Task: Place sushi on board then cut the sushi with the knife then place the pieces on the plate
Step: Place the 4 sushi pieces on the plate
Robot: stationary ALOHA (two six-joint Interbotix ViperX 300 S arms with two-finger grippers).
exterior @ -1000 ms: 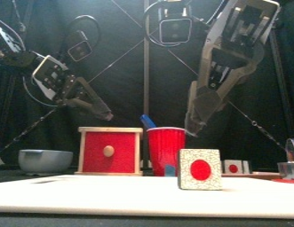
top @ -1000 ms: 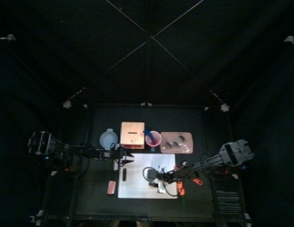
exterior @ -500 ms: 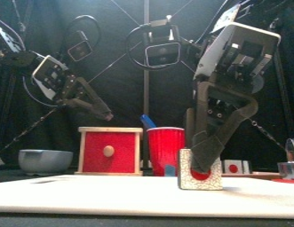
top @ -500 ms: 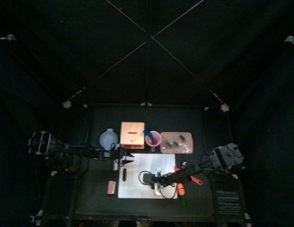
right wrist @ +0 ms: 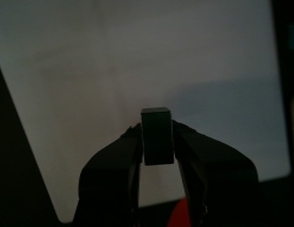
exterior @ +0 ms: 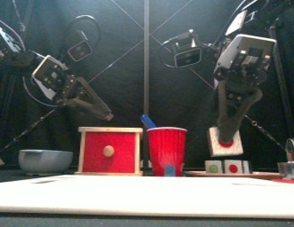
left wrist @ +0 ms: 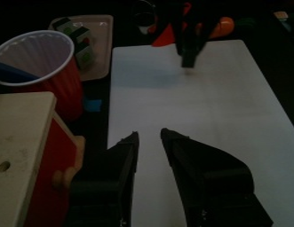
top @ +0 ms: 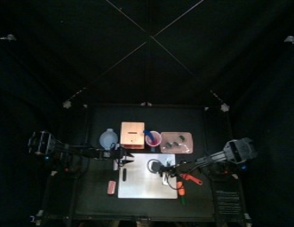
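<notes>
From where I stand, the right gripper (exterior: 231, 140) is clenched on one sushi piece (exterior: 219, 142), held in the air at the right of the front view, above the white board (exterior: 125, 197). Three more pieces (exterior: 234, 166) stand low at the right. The left gripper (left wrist: 149, 135) hangs over the board with jaws parted, near the red cup (exterior: 167, 151) at centre.

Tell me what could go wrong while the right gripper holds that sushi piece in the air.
The sushi piece hangs in a narrow pinch of the right gripper above the white board; it might slip and drop. Three pieces already sit on the pink tray, so setting this one down could knock them.
</notes>
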